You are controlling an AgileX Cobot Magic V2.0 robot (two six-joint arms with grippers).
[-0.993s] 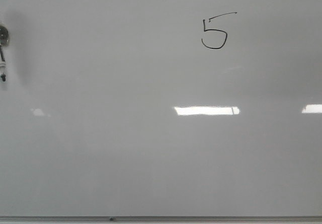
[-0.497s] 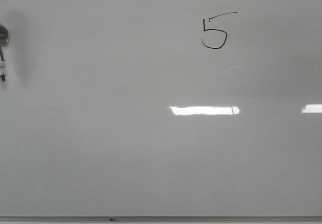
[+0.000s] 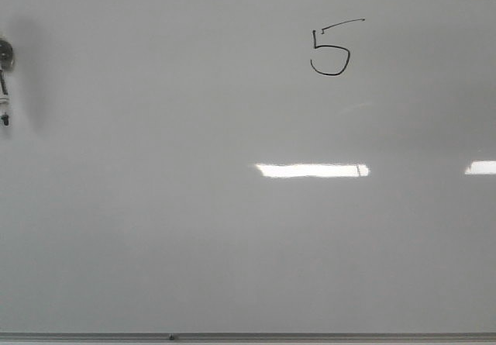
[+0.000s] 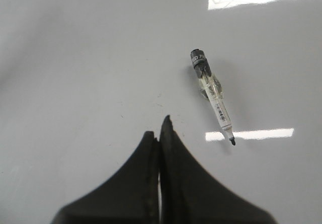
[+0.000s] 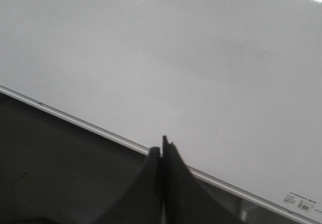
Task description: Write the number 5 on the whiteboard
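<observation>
Ink is down: the number 5 [image 3: 333, 48] sits finished in the upper right of the whiteboard [image 3: 194, 229], so the job looks done, and the sensible thing now is keeping both arms off the stroke. A marker [image 4: 213, 95] lies loose on the board beside the left gripper [image 4: 160, 133], which is clenched on nothing. The right gripper [image 5: 162, 151] is likewise closed and empty, near the board's metal edge strip [image 5: 90, 128]. Bare board lies all around.

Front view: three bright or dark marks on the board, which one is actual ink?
The number 5, upper right on the whiteboard: thin black line. The two white rectangles, centre and right edge, are light reflections.
</observation>
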